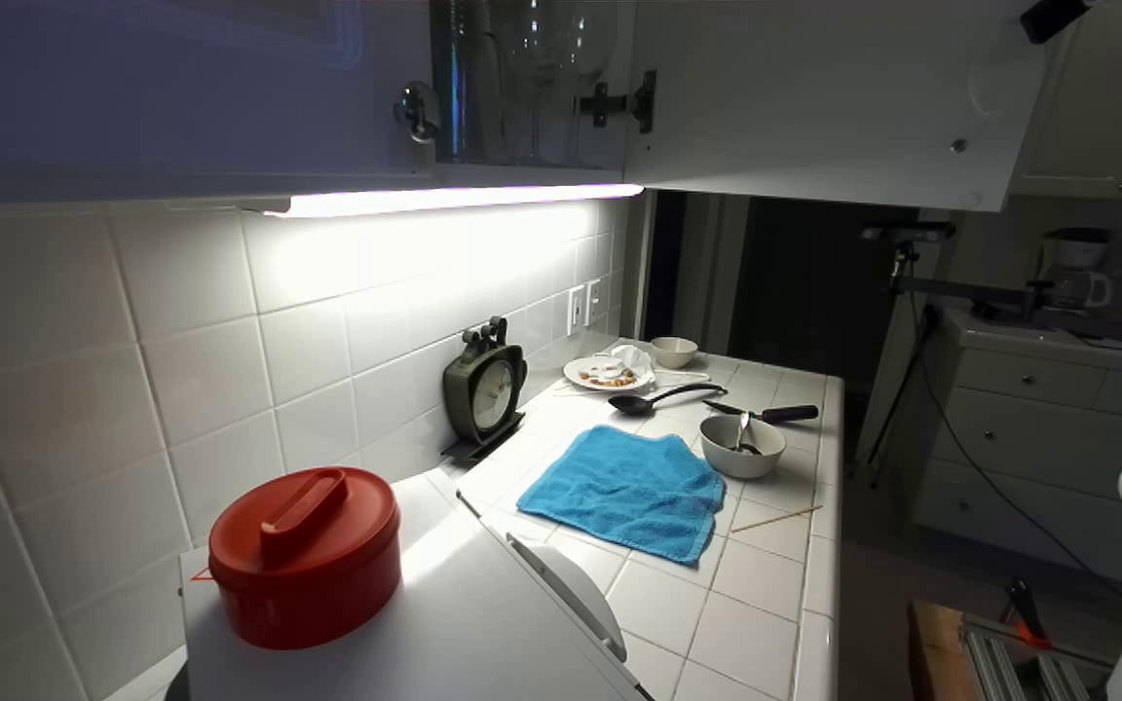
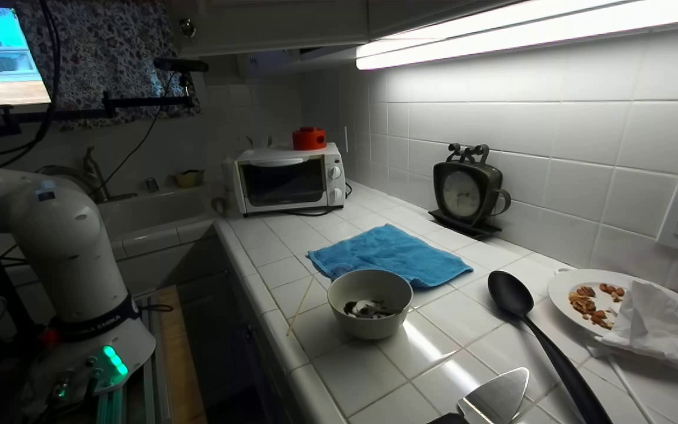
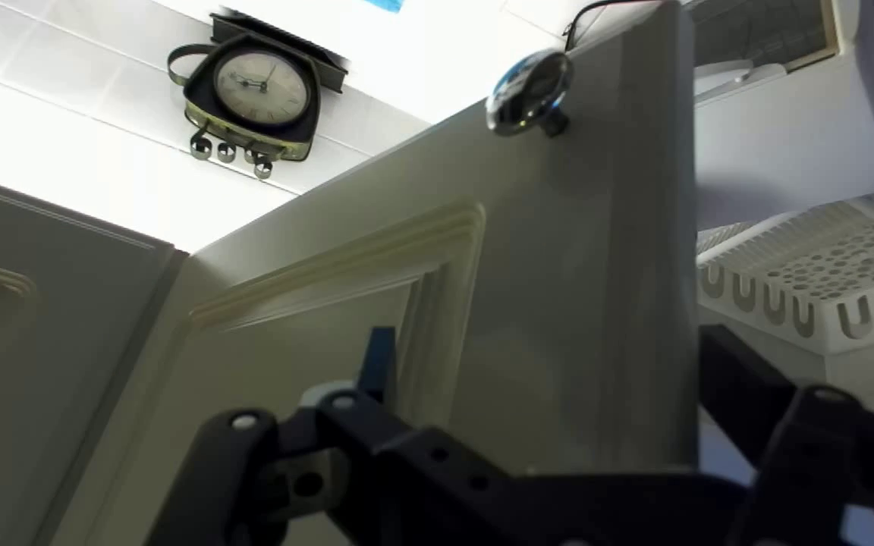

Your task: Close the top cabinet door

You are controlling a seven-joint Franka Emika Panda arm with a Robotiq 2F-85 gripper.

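The top cabinet door stands swung open. Its flat back (image 1: 814, 107) faces the camera in an exterior view. Its lower front (image 2: 280, 26) with the round knob shows at the top in an exterior view. In the wrist view I see its recessed-panel front (image 3: 543, 303), with the shiny knob above my fingers. My gripper (image 3: 551, 356) is wide open and straddles the free edge. The left finger is before the front; the right finger is partly hidden behind the edge. I cannot tell if either touches. One black finger (image 1: 1053, 19) shows beyond the edge in an exterior view.
The neighbour door (image 1: 181, 88) with its own knob is beside the opening holding glassware. A bright light strip (image 1: 454, 200) runs underneath. Below are a red pot (image 1: 308, 555) on a toaster oven (image 2: 286, 179), a clock (image 3: 261, 87), a blue cloth (image 1: 629, 492) and a bowl (image 2: 370, 321).
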